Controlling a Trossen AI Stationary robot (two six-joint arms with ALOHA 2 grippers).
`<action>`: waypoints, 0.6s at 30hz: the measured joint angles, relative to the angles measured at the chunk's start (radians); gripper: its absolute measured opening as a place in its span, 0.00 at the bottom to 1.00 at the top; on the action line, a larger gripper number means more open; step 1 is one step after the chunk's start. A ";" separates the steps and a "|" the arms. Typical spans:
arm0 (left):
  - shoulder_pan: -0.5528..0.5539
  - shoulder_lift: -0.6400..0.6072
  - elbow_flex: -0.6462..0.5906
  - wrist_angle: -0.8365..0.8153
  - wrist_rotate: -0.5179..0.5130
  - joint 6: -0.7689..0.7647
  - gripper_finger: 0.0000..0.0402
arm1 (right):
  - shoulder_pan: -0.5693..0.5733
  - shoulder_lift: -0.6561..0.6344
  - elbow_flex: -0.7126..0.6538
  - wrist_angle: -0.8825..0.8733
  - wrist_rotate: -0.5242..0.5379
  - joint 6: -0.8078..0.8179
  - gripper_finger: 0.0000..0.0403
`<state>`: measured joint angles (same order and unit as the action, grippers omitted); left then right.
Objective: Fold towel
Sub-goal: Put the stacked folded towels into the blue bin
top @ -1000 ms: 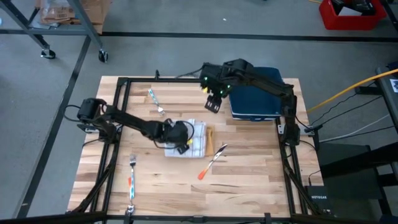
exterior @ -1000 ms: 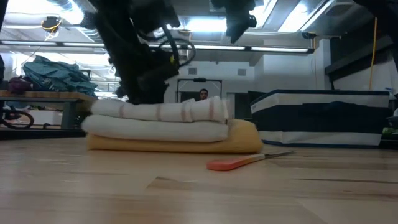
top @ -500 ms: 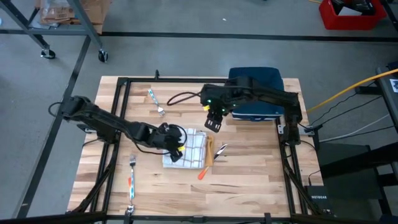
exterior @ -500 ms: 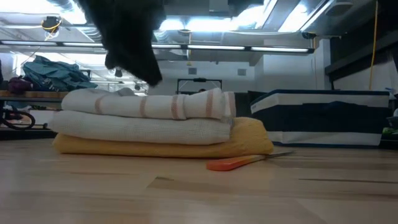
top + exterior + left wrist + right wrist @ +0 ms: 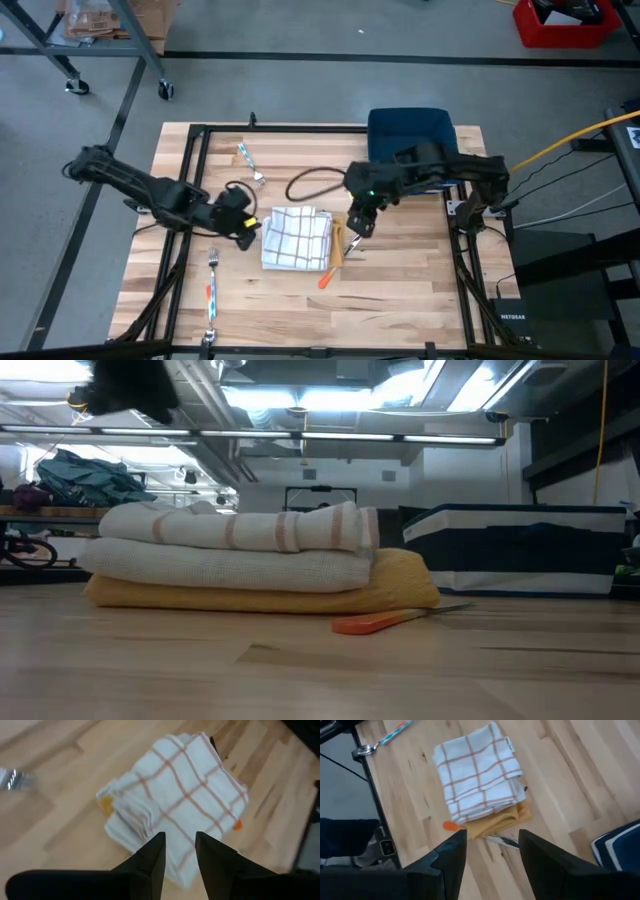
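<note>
the checked towel (image 5: 297, 238) lies folded on a yellow cloth (image 5: 338, 243) mid-table, soft, light and floppy, best pinched at a corner or edge; left gripper (image 5: 243, 222) and right gripper (image 5: 361, 224) both hang open, empty.

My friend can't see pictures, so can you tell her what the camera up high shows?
A folded checked towel sits on a yellow cloth in the middle of a wooden table. The left gripper is just beside it, empty, and the right gripper hangs open on the other side.
</note>
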<state>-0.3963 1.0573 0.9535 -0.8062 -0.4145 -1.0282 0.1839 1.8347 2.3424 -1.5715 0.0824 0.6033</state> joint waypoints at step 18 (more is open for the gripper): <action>-0.172 -0.071 0.000 -0.047 -0.018 0.059 0.25 | 0.117 -0.189 0.000 0.000 -0.001 -0.064 0.46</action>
<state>-0.5683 0.9858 0.9539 -0.8532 -0.4324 -0.9692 0.3012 1.6458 2.3421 -1.5715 0.0815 0.5397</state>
